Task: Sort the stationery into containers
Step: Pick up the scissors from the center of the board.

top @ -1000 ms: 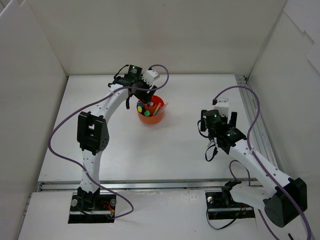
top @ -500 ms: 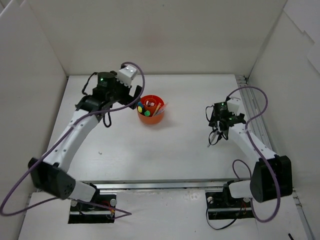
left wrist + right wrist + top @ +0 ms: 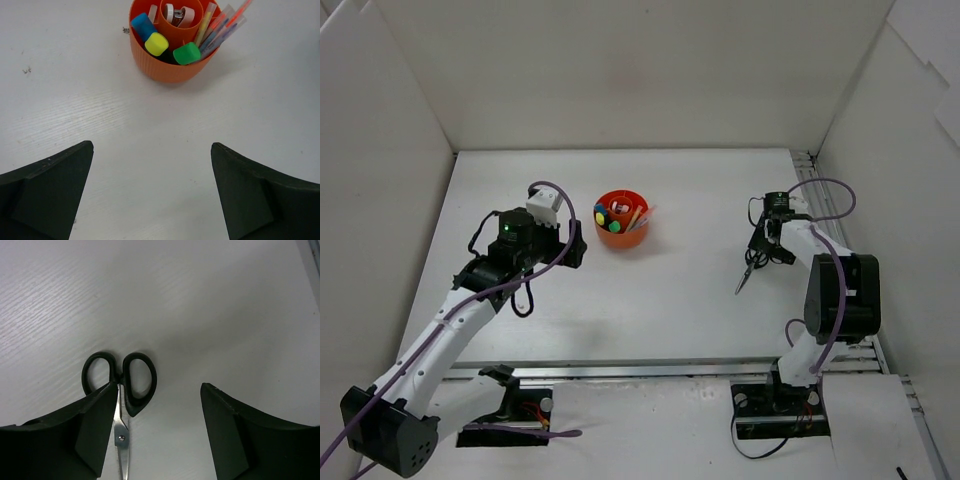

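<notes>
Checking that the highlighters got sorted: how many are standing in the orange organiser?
3, in the orange organiser; in the left wrist view, blue-capped highlighter left, yellow-capped highlighter middle, green-capped highlighter right. More could be hidden below the rim.

A robotics lab cell. White panels (image 3: pixel 620 70) box in the worktop (image 3: pixel 660 300). Two cabled arms (image 3: pixel 442 328) are bolted at its edge

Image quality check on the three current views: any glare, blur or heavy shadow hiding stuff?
Top external: even diffuse light, sharp, no glare on the table. Left wrist: orange organiser crisp, soft shadow at its right; fingers dark, little detail. Right wrist: scissors in focus, broad soft shadow on the surface beside them, fingers underexposed.
</notes>
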`<act>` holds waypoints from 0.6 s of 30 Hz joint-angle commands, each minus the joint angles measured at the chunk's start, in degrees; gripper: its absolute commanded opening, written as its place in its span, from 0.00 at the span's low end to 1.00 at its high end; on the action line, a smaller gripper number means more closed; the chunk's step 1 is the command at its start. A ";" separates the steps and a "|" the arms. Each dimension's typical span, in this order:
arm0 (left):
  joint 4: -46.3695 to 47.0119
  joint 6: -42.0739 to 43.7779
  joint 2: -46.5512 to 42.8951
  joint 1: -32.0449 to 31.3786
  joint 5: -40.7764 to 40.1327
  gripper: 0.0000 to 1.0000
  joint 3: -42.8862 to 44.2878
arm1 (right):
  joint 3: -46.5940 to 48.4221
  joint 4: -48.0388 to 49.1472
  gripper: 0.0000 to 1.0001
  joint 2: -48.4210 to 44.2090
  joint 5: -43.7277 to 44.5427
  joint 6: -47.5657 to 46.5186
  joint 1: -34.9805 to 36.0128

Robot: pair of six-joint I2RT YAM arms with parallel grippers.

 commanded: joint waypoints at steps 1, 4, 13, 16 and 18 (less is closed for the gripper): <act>2.10 -3.52 -2.14 -0.26 -4.42 1.00 1.90 | 2.63 0.87 0.64 0.16 -2.50 0.29 -2.55; 1.74 -3.52 -2.14 -0.26 -5.48 1.00 1.81 | 2.36 0.87 0.55 0.52 -3.47 0.73 -3.87; 1.21 -3.26 -2.58 -0.26 -7.76 0.99 1.46 | 4.91 -1.24 0.41 5.43 -9.61 -0.50 -4.67; 0.69 -2.99 -2.76 -0.26 -10.55 1.00 1.55 | 5.79 -2.03 0.38 7.02 -10.41 -0.41 -4.76; 0.51 -2.82 -2.67 -0.26 -11.19 1.00 1.55 | 6.67 -3.00 0.35 8.24 -10.76 -0.50 -4.76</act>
